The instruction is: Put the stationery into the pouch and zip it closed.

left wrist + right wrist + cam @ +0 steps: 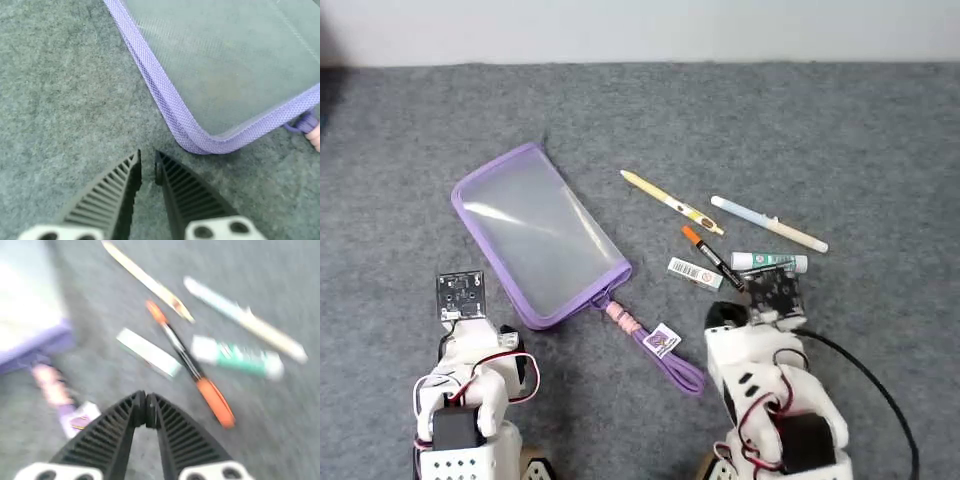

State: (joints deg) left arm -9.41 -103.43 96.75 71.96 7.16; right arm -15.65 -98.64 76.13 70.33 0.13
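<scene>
left gripper (147, 169) is hovering low over the grey felt table cover (60, 100), jaws drawn almost together with just a sliver between them, carrying nothing. just beyond its tips the corner of the clear plastic pouch with purple woven edging (225, 75) is lying flat on the felt, close but not touching.

over to the right gripper (146, 412): it is pinched right down, tips meeting, nothing between them either. ahead of it the stationery is sitting in a loose cluster on the felt. nearest is a small white rectangular eraser (148, 352). a black marker with orange ends (182, 355) is lying just beside it. a white and green tube (235, 359) is lying right by the marker. farther out are a slim yellow pen (145, 278) and a pale blue and cream pen (240, 316). off the pouch's near corner, a purple wrist strap with a pink braided piece and a small tag (662, 340) is trailing between the two arms.

so how far along is this? by my reading, right at the start. all five pieces are lying outside the pouch, well apart from it. the pouch itself is looking flat and empty. i cannot tell whether its zip is open or closed. everything is left to do: opening the pouch if needed, five pick-ups, then running the zip shut.
</scene>
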